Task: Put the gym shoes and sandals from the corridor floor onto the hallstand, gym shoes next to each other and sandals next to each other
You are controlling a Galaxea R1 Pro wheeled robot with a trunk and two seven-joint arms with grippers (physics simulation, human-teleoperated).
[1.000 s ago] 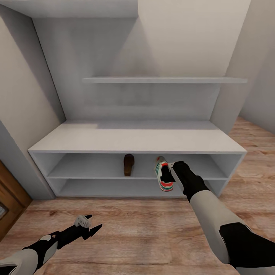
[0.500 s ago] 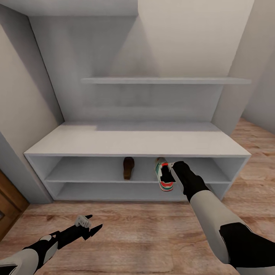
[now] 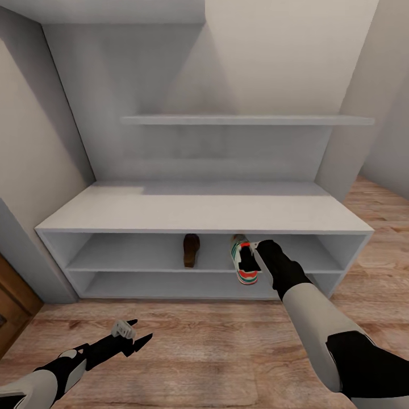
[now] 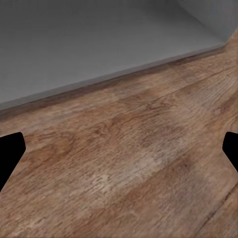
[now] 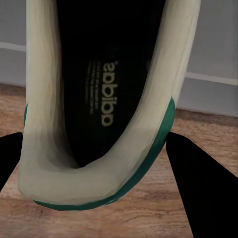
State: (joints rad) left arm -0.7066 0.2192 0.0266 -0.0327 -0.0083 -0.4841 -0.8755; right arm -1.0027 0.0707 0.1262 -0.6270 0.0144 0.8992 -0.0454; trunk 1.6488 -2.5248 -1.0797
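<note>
Right claw [image 3: 254, 257] grips gym shoe [image 3: 244, 261] at hallstand [image 3: 204, 213].

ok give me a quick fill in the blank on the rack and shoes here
1. The sandal lies on the rack's ____ open shelf.
2. The gym shoe is at the ____ gripper.
3. The left gripper hangs open over the ____.
4. The gym shoe's heel end juts past the shelf's ____ edge.

Missing words: upper; right; floor; front

White, green-striped gym shoe [image 3: 245, 262]; brown sandal [image 3: 191, 250]
</note>
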